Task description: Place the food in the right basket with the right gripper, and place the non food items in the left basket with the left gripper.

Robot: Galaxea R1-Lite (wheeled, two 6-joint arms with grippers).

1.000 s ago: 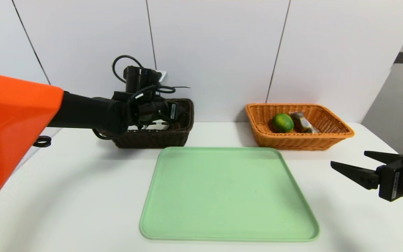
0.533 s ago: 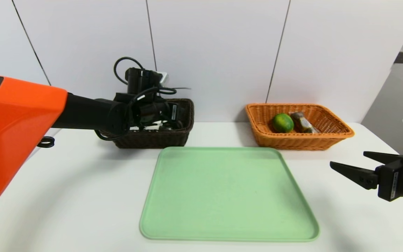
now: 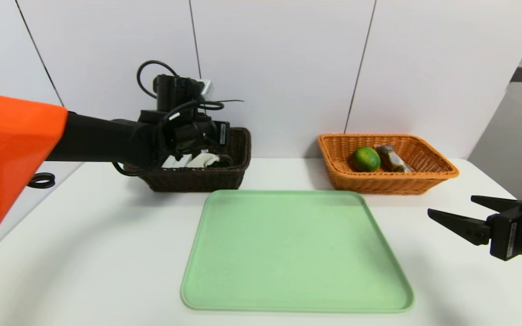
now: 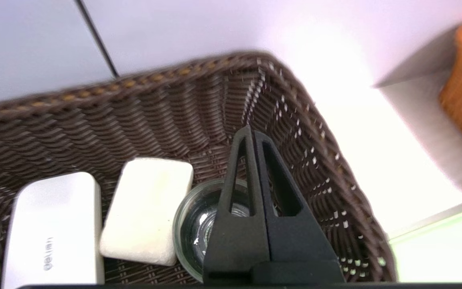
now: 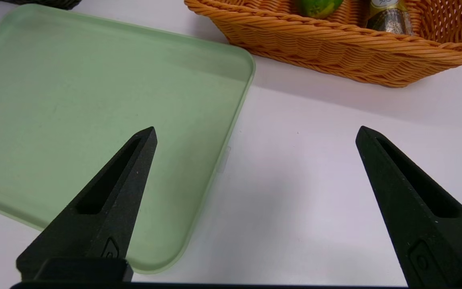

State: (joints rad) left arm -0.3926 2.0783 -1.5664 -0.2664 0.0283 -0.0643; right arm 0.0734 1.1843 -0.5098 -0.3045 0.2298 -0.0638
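- Above the left basket [image 3: 197, 174], at the back left of the white worktop [image 3: 84, 235], hangs the left gripper [image 4: 254, 138], its jaws pressed together and holding nothing.
- Inside that dark brown basket, the left wrist view shows the non-food items side by side: a flat white case [image 4: 52, 230], a small white bar [image 4: 146, 210] touching it, and a clear glass cup [image 4: 197, 228] just beside the bar, partly hidden behind the closed jaws.
- The head view shows only a scrap of white in that basket behind the left arm; the three items cannot be told apart there.
- The right basket [image 3: 388, 183], orange with a flared rim, sits at the back right near the wall; it holds the lime [image 3: 366, 159] and the pack of chocolates [image 3: 392, 158], close together.
- The right gripper [image 5: 255, 134] is parked well above the right edge of the worktop, jaws wide apart and empty, pointing toward the green tray [image 3: 295, 253].
- The tray lies in the middle, its far edge near both baskets without touching them; bare worktop runs between the baskets and along both sides of the tray.
- The right wrist view shows the tray's near corner and the orange basket's front wall, with open worktop between.
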